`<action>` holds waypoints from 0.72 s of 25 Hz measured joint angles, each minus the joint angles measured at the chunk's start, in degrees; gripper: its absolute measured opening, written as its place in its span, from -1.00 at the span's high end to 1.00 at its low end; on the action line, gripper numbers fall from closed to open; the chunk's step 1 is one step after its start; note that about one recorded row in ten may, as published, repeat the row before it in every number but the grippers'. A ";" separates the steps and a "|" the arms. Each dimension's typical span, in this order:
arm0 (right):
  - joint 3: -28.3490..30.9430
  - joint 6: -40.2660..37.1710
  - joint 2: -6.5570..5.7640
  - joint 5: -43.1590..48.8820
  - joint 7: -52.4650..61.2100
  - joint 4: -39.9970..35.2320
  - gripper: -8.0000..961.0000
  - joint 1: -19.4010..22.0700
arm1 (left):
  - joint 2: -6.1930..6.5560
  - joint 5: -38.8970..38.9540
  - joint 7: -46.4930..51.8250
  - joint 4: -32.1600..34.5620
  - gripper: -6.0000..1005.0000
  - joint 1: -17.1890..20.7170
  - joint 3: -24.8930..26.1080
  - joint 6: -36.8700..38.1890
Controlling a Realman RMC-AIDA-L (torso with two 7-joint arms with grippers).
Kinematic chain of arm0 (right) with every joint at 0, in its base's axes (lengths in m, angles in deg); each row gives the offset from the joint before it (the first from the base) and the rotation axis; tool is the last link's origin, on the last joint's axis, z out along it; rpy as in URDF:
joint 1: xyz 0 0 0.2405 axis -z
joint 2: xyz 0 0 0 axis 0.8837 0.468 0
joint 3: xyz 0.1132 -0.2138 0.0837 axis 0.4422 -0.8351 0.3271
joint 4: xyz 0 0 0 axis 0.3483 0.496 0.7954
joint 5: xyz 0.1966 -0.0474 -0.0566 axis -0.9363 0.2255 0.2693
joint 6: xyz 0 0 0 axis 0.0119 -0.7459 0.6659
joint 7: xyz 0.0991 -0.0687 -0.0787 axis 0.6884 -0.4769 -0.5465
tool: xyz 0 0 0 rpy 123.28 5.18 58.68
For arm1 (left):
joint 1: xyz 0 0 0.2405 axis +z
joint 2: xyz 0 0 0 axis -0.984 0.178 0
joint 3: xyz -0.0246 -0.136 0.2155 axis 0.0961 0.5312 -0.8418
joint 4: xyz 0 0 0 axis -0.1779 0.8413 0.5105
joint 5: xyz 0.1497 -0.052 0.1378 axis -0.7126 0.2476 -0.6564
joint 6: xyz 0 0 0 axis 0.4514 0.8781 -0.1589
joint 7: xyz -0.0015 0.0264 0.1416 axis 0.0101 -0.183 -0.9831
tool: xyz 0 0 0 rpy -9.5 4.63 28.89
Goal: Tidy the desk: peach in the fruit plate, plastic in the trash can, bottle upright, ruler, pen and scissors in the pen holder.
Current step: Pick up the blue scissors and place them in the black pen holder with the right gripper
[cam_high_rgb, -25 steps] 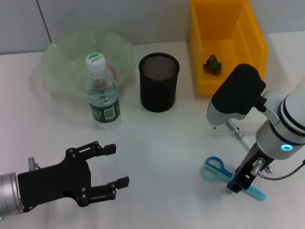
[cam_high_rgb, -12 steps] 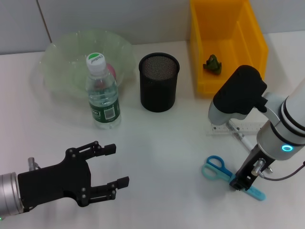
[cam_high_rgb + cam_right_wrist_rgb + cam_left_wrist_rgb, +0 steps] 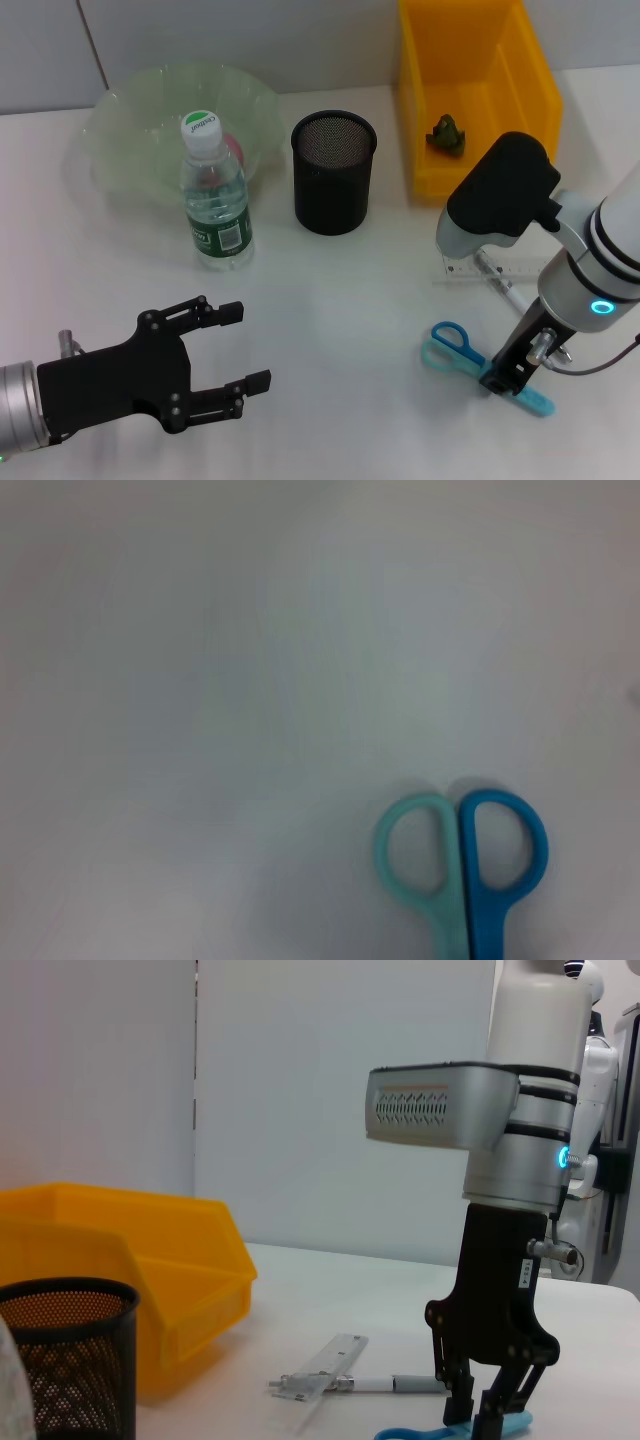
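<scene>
right hand [image 3: 499, 379] down on the scissors [image 3: 452, 349] on the worktop [image 3: 340, 300], fingers pinching the blades. next call: lift, carry to the pen holder [image 3: 334, 171]. left hand [image 3: 232, 378] idle, fingers spread.

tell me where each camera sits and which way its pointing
Head view: on the robot's head, looking forward and down at the table; shows the left gripper, open near the front, and the right arm with the right gripper down at the scissors.
Left wrist view: on the left wrist, low, facing across the table to the right gripper, ruler, pen holder and yellow bin; none of its own fingers show.
Right wrist view: on the right wrist, looking down at the scissors handles; no fingers show.
Shared: all three show the scissors.
</scene>
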 joint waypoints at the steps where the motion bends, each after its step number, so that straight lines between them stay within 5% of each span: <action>1: 0.05 -0.17 0.00 -0.03 0.00 -1.08 0.54 0.24 | 0.00 0.00 0.01 0.03 -0.59 0.03 0.00 0.05; 9: 1.13 -0.85 0.00 -0.31 0.07 -6.13 0.54 1.43 | 0.00 0.00 0.04 0.17 -0.59 0.25 -0.09 0.22; 18: 9.45 0.61 0.19 -3.31 -1.37 -21.98 0.54 5.41 | 0.00 0.00 0.00 0.19 -0.59 0.05 -0.09 0.33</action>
